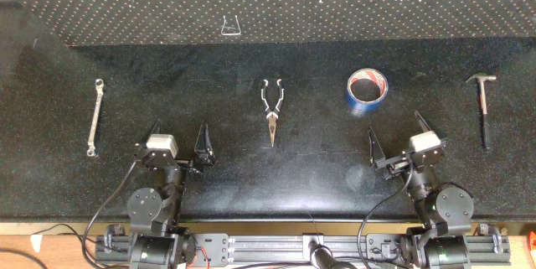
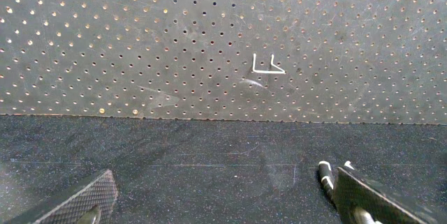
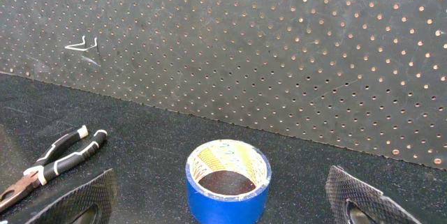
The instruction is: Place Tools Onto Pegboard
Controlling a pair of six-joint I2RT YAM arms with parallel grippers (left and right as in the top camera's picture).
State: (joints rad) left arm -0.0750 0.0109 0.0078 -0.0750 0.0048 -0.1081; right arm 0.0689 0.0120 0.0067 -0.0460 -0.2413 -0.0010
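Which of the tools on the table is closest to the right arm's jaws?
The blue tape roll, right in front of them. The pliers lie farther toward the middle, the hammer off to the side, the wrench far left.

A black pegboard [image 1: 268, 1] stands along the far edge of the table, with a few bare metal hooks [image 1: 231, 26] on it. Before it four tools lie in a row, well apart: a silver wrench [image 1: 95, 116] at the left, pliers [image 1: 272, 110] with black-and-white handles spread toward the board, a blue roll of tape [image 1: 367, 90] on its flat side with the hollow up, and a black-handled hammer [image 1: 482, 110] at the right, head toward the board
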